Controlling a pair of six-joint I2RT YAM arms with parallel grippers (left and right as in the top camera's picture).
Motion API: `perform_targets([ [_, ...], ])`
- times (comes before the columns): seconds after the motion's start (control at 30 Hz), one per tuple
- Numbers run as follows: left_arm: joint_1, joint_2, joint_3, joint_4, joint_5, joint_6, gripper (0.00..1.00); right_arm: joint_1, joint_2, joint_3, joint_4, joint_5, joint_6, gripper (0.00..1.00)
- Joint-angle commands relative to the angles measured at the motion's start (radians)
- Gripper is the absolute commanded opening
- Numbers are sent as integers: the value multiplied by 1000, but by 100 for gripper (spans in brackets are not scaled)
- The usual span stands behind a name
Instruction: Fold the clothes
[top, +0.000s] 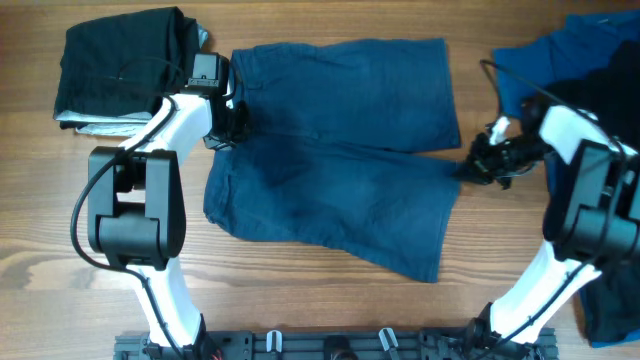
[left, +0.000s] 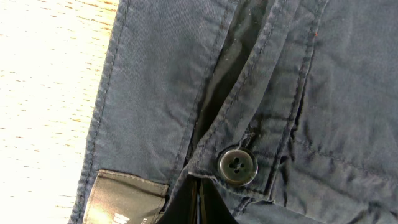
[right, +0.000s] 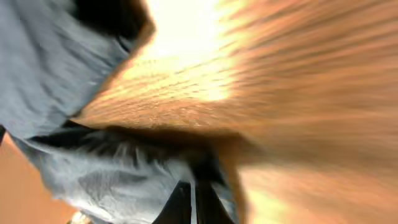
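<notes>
Overhead view: a pair of dark navy-blue fabric shorts (top: 340, 160) is lying spread flat in the middle of a brown wooden table (top: 300, 300), waistband to the left and both legs pointing right. The left gripper (top: 232, 122) is sitting at the middle of the waistband. The right gripper (top: 468, 167) is sitting at the leg hems on the far side. A folded black garment (top: 120, 55) is resting on a light grey garment (top: 90, 125) just beyond the waistband corner. A brighter blue garment (top: 530, 70) and a loose black garment (top: 600, 85) are lying close behind the right arm.

Left wrist view: the left gripper (left: 194, 208) is showing its jaws pressed together, apparently pinching the waistband of the shorts (left: 155, 93) beside a dark round button (left: 237, 167) and a brownish-grey label (left: 124, 202).

Right wrist view: this picture is blurring heavily. The right gripper (right: 194, 205) is showing jaws closed together with cloth of the shorts (right: 124, 180) bunching around them above the table (right: 298, 93).

Both grips look shallow, so a quick pull could be slipping the cloth free. Uneven lifting could be skewing the fold. The left arm could be dragging the folded pile, and the right arm could be snagging the loose garments behind it.
</notes>
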Motion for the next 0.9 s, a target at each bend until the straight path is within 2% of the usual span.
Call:
perform_targets([
  [0.0, 20, 50, -19, -20, -73, 13, 4, 20, -185, 33, -7, 29, -28, 4],
  [0.2, 21, -103, -7, -78, -73, 12, 4, 174, -450, 33, -13, -46, -23, 4],
  [0.27, 21, -139, -7, -85, -73, 12, 13, 264, -496, 33, -6, -54, 9, 4],
  [0.3, 21, -143, -7, -91, -73, 13, 14, 320, -502, 33, -1, -54, 36, 4],
  [0.43, 21, -126, -9, -154, -73, 13, 16, 494, -480, 20, 46, 0, 163, 4],
  [0.6, 23, -89, -10, -202, -62, 47, 9, 675, -389, 14, 161, 28, 294, 4],
  [0.87, 22, -26, -17, -199, -62, 61, 7, 811, -159, 14, 355, -42, 339, 4],
])
